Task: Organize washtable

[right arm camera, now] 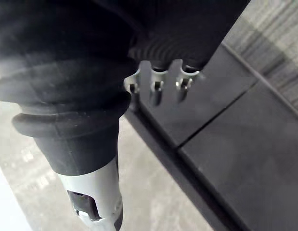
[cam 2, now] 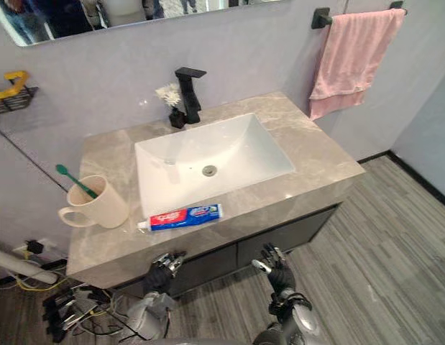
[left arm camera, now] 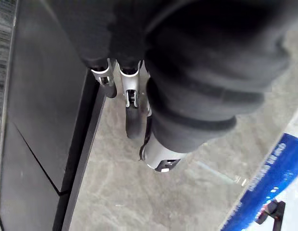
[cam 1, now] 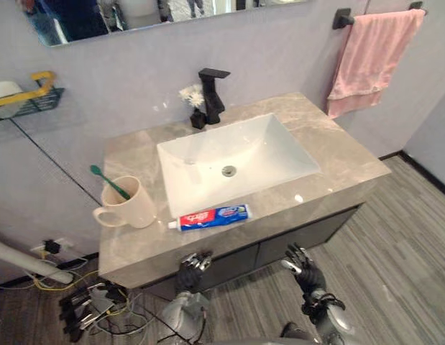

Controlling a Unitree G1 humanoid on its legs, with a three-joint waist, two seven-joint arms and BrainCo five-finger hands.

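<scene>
- The toothbrush (cam 1: 111, 182) is green and stands tilted in the beige cup (cam 1: 132, 205); its lower part is hidden inside the cup.
- The cup is on the left part of the bench (cam 1: 351, 154), with its handle turned to the left.
- The toothpaste tube (cam 1: 211, 216) lies flat on the front strip of the bench, just in front of the sink (cam 1: 200, 154) and beside the cup (not touching it).
- The left hand (cam 1: 195, 267) hangs under the front edge of the bench, before the dark cabinet front (cam 1: 308, 233). Its fingers are spread and hold nothing.
- The right hand (cam 1: 301, 264) is at the same height, well apart from the left. Its fingers are spread, relaxed, and empty.
- The mirror (cam 1: 136, 14) is cut off by the top edge.
- The wire basket (cam 1: 28, 100) on the wall is cut off at the left; something yellow lies in it, hard to make out.
- The black faucet (cam 1: 211, 93) stands behind the sink, with a small white flower (cam 1: 191, 95) beside it.
- A pink towel (cam 1: 373, 57) hangs on the wall at the right.
</scene>
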